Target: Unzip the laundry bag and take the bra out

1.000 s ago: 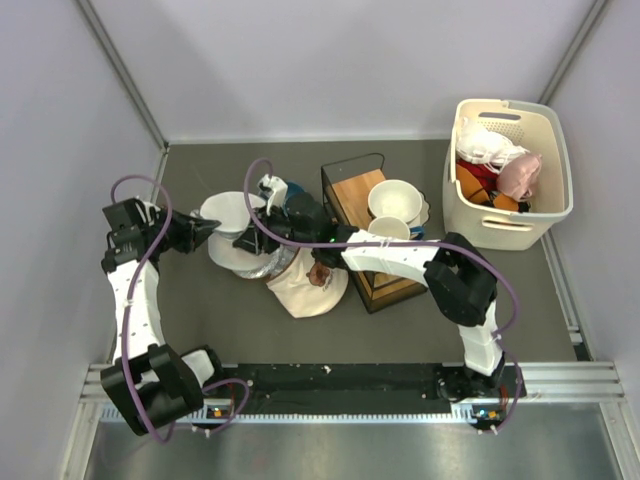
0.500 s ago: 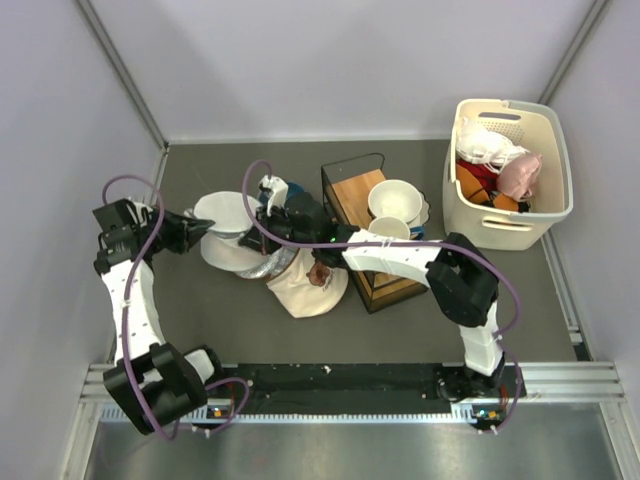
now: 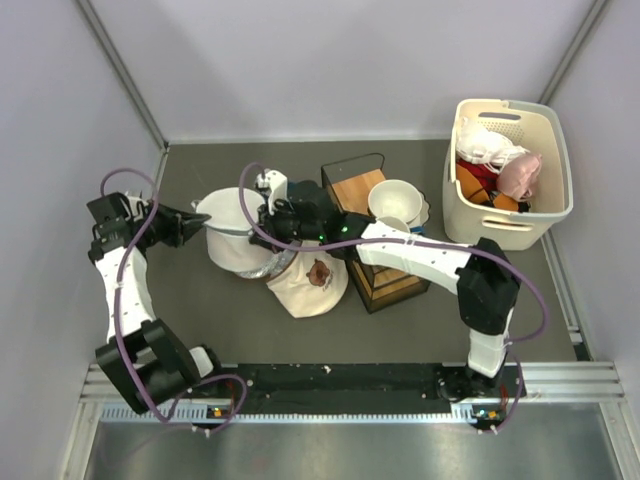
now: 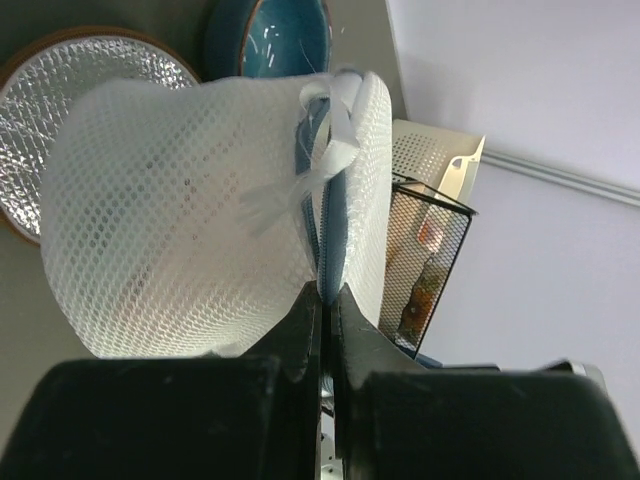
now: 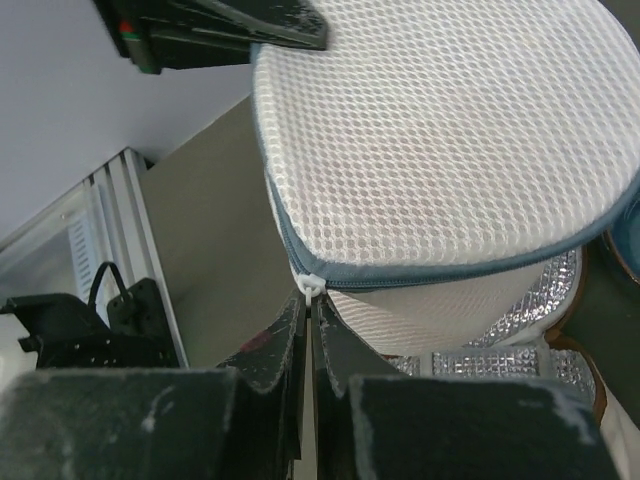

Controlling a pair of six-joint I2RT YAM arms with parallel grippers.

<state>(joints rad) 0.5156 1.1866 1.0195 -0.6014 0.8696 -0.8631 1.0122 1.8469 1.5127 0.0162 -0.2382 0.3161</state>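
The laundry bag (image 3: 234,233), a white mesh drum with a blue-grey zip seam, is held between both grippers above a silver foil-textured disc (image 3: 262,268). My left gripper (image 3: 203,223) is shut on the bag's seam edge (image 4: 326,270) on its left side. My right gripper (image 3: 264,222) is shut on the white zipper pull (image 5: 309,285), at the rim of the circular flap (image 5: 450,120). The zip line looks closed in the right wrist view. The bra is hidden; I cannot make it out through the mesh.
A cream cloth with a brown mark (image 3: 308,283) lies just right of the bag. A black wire rack (image 3: 372,235) holds a wooden board and white bowls (image 3: 392,200). A beige slotted basket (image 3: 552,160) of clothes stands at the back right. A teal bowl (image 4: 268,35) sits behind the bag.
The bag was already held up in a drum shape. My left gripper drew back to the left, and my right gripper stayed roughly in place with the zipper pull.
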